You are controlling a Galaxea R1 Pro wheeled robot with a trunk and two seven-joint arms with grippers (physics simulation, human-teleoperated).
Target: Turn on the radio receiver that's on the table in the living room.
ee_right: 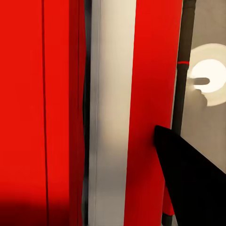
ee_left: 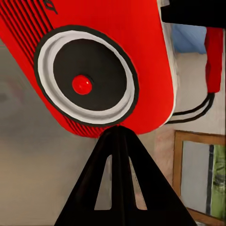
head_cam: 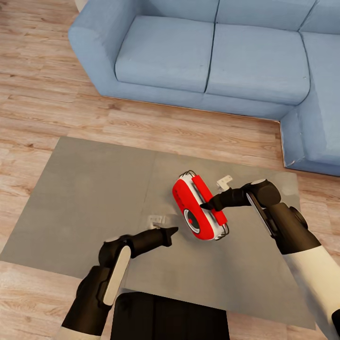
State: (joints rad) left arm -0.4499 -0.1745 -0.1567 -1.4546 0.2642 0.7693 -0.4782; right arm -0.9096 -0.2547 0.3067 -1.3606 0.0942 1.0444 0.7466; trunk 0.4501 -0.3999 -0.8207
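Note:
The bright-red radio receiver (head_cam: 198, 212) is held tilted above the grey table (head_cam: 94, 189), its round dial (head_cam: 192, 218) facing up and toward me. My left gripper (head_cam: 171, 231) is shut, its tip just short of the radio's lower front edge. In the left wrist view the closed fingertips (ee_left: 117, 129) meet right under the dial (ee_left: 87, 77). My right gripper (head_cam: 205, 206) is closed around the radio's red handle, holding it up. In the right wrist view, one dark finger (ee_right: 188, 183) touches that red handle (ee_right: 150, 70) beside the white trim (ee_right: 108, 117).
A blue L-shaped sofa (head_cam: 212, 52) wraps the far and right sides, with light wood floor (head_cam: 38, 94) between it and the table. Two small pale objects (head_cam: 225, 182) (head_cam: 156, 219) lie near the radio. My dark base (head_cam: 165, 316) sits at the table's near edge.

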